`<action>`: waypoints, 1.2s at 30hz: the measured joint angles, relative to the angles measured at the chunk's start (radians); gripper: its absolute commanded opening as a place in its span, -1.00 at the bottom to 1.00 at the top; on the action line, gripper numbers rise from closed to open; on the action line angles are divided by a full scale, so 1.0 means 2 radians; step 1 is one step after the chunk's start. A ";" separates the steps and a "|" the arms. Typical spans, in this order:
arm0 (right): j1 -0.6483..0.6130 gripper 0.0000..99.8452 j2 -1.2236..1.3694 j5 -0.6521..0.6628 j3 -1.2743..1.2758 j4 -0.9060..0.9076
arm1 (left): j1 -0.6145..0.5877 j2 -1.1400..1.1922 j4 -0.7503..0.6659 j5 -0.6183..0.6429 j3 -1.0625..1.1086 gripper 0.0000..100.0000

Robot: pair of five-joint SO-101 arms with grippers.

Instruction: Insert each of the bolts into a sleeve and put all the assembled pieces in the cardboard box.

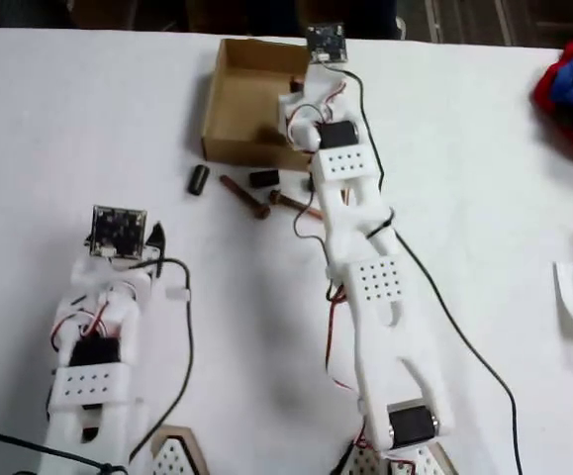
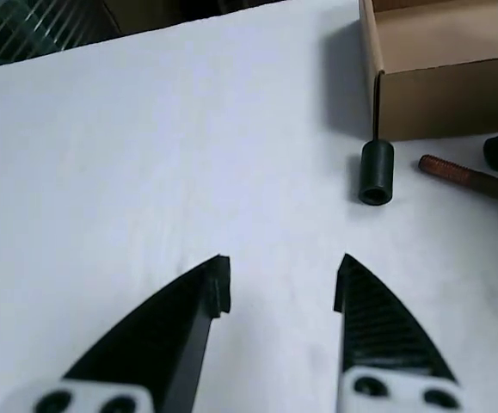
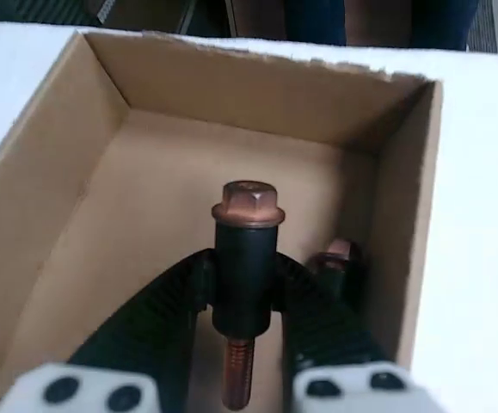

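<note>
While your right gripper clamps an assembled bolt and sleeve over the cardboard box, the piece stands upright, head up, with the box floor directly beneath it and a second assembled piece by the side wall. Your left gripper hangs with jaws spread above the table, the nearer arm to a loose black sleeve lying ahead beside the box corner, near a bare copper bolt.

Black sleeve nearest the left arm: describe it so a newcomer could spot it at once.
Find the open brown cardboard box at the table's far edge. Just outside its near left corner lies a short black cylindrical sleeve on the white table. Unlike the other loose black sleeve, tucked among the copper-coloured bolts, it lies alone, left of them.
</note>
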 measured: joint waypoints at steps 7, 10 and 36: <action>0.000 -0.96 0.003 0.000 0.000 0.012 | 0.001 0.000 -0.002 0.000 0.000 -0.58; -0.004 -0.94 0.003 0.000 0.001 0.031 | 0.000 0.000 -0.002 0.000 0.000 -0.58; -0.031 -0.82 -0.041 0.079 -0.081 0.240 | -0.098 0.000 -0.006 0.117 0.000 -0.58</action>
